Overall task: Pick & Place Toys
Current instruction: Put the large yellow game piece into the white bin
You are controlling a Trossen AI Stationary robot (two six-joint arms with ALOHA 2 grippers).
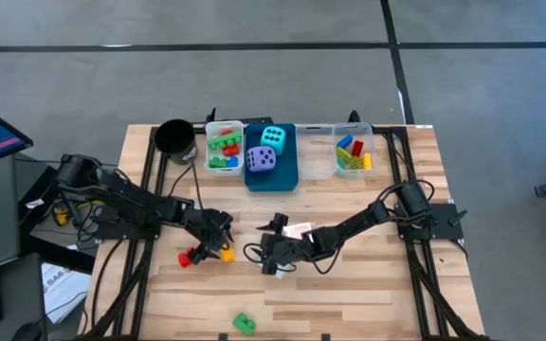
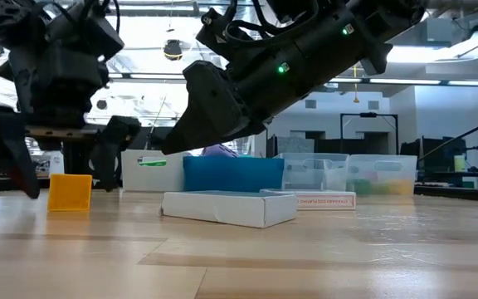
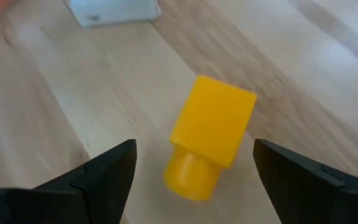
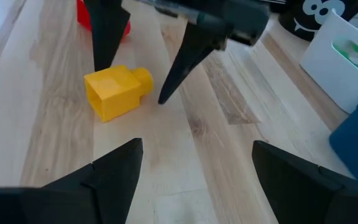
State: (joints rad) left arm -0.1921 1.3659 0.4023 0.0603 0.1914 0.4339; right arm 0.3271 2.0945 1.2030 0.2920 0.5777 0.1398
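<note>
While the yellow brick [image 3: 211, 137] is lying on its side on the table [image 1: 368, 294], the left gripper [image 1: 218, 230] is parked right over it with jaws spread wide, nothing pinched, a finger on either side. A red brick [image 1: 187, 258] is seen just beside it. The right gripper [image 1: 271, 256] is hung low near the white cards [image 2: 229, 207], jaws also spread and empty. A green brick [image 1: 244, 323] is left well apart near the table's front edge.

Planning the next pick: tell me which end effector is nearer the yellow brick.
Left. The left end effector hangs open right over the yellow brick, one finger on each side; the right end effector, open, sits farther off beside it.
</note>
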